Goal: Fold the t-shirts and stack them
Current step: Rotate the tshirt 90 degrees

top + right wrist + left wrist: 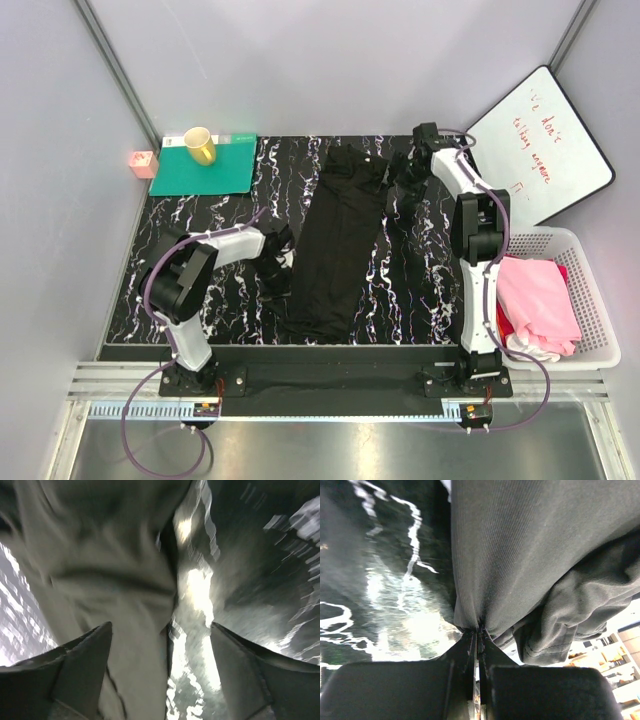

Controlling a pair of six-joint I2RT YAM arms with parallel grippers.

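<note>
The black t-shirt [335, 245] lies folded into a long narrow strip down the middle of the marbled table. My left gripper [280, 262] is at the strip's left edge, shut on a pinched fold of the black cloth [520, 555], which rises from the fingertips [470, 640]. My right gripper [408, 168] is at the far end, by the shirt's upper right corner. It is open, with black cloth [100, 570] lying beneath its left finger [85, 660] and the cloth's edge between the fingers. Pink and white shirts [538, 300] lie in the basket at the right.
A white basket [590, 270] stands at the table's right edge. A teal mat [225, 170] with a yellow cup [200, 147] lies at the far left, with a small pink box [143, 163] beside it. A whiteboard [545, 140] leans at the far right.
</note>
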